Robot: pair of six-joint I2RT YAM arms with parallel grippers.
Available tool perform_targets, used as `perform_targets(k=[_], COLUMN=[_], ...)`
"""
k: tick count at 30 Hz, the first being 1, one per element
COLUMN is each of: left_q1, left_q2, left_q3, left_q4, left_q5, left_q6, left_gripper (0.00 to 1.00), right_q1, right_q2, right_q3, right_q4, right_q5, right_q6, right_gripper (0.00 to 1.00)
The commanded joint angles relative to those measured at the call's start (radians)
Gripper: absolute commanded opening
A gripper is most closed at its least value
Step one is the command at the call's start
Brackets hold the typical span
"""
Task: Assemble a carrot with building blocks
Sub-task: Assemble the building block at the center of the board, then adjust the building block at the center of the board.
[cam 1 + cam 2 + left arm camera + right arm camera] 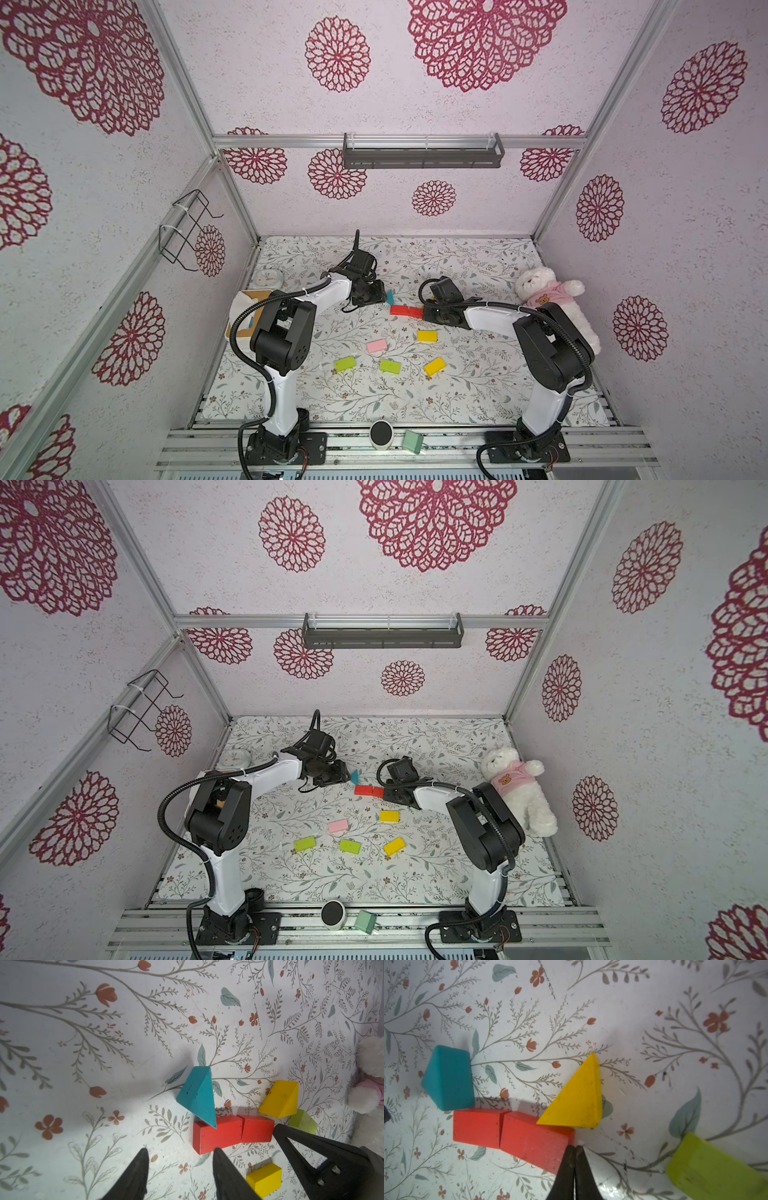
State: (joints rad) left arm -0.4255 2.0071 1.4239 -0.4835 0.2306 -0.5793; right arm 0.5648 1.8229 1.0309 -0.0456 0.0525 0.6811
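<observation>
Red bricks (529, 1140) lie slightly kinked on table (478, 266), teal triangle (197, 1095) and yellow triangle (577, 1097) along their far edge. Right claw (574, 1147) pinched shut at brick's end: nudge slowly, square joint. Left claw (180, 1150) half-open, empty.

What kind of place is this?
Probably a robot test booth: silver metal frame bars edge flowery wallpapered walls, and a white-and-black left robot arm and matching right robot arm are bolted at the front of the floral-covered table.
</observation>
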Motion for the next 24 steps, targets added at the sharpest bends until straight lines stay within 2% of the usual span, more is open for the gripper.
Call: perform_targets(k=[1, 12, 19, 24], left_q1=[-0.003, -0.004, -0.003, -0.001], left_q2=[-0.024, -0.022, -0.033, -0.072], left_q3=[0.002, 0.007, 0.004, 0.006], left_q4=[0.02, 0.014, 0.014, 0.016], left_q5=[0.002, 0.002, -0.004, -0.009], left_q6=[0.002, 0.004, 0.002, -0.001], left_gripper=[0.53, 0.53, 0.53, 0.53], right_q1=[0.004, 0.005, 0.004, -0.013], right_q2=[0.013, 0.029, -0.032, -0.078], right_q3=[0.039, 0.083, 0.087, 0.107], right_q4=[0.001, -0.02, -0.057, -0.098], right_q5=[0.018, 0.027, 0.04, 0.052], right_q6=[0.002, -0.015, -0.027, -0.048], right_gripper=[0.09, 0.09, 0.09, 0.14])
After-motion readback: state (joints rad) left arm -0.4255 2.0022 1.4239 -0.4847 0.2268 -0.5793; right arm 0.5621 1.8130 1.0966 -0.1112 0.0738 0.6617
